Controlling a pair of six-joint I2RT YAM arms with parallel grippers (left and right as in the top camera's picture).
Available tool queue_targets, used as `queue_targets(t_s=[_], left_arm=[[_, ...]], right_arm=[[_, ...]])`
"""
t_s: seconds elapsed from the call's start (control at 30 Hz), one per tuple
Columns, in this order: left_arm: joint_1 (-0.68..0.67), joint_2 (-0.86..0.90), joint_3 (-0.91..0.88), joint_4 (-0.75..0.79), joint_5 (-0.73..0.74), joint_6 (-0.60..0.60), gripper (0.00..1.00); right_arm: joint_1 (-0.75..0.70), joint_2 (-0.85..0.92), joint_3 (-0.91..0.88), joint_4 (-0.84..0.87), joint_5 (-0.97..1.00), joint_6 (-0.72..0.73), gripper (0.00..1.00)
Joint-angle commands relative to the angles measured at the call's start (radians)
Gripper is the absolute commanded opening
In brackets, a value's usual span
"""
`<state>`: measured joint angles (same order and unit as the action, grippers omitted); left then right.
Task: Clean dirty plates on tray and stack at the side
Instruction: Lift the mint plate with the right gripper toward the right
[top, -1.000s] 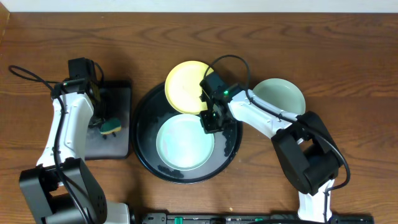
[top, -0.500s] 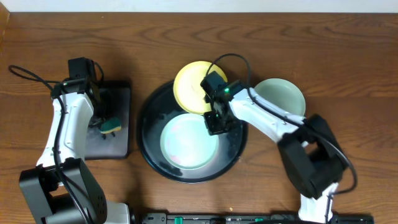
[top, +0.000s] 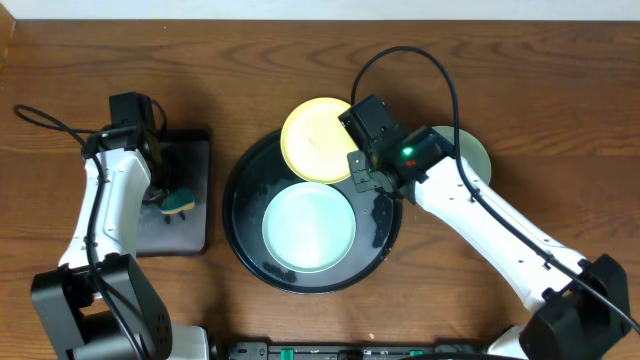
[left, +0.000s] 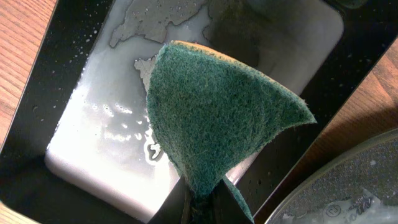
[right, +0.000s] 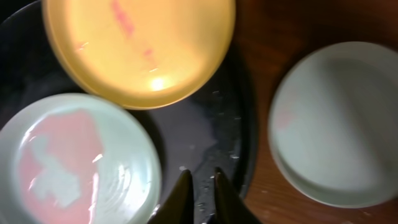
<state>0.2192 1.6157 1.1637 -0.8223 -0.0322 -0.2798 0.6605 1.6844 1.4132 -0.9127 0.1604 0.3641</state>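
Left gripper (left: 202, 199) pinches the sponge (left: 217, 118), right gripper (right: 202, 186) empty, tips nearly touching; we judge the stained yellow plate (right: 137, 50) on the tray (top: 232, 215) needs steadying and scrubbing next.

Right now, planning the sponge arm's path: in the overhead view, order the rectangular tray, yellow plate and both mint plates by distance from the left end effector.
From the left end effector:
1. rectangular tray, right beneath it.
2. tray mint plate, inside the round tray.
3. yellow plate, on its far rim.
4. table mint plate, far right.
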Motion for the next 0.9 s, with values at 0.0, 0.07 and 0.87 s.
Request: queue_targets(t_s=[0.0, 0.07, 0.87], left_arm=[[0.005, -0.002, 0.020, -0.002, -0.004, 0.017, 0.08], [0.005, -0.002, 0.020, -0.002, -0.004, 0.017, 0.07], [0.005, -0.002, 0.020, -0.002, -0.005, 0.017, 0.08]], right_arm=[[-0.018, 0.056, -0.003, 0.008, -0.171, -0.005, 0.15], [-0.025, 0.097, -0.003, 0.008, -0.231, -0.005, 0.17], [-0.045, 0.383, -0.003, 0.071, -0.473, 0.005, 0.01]])
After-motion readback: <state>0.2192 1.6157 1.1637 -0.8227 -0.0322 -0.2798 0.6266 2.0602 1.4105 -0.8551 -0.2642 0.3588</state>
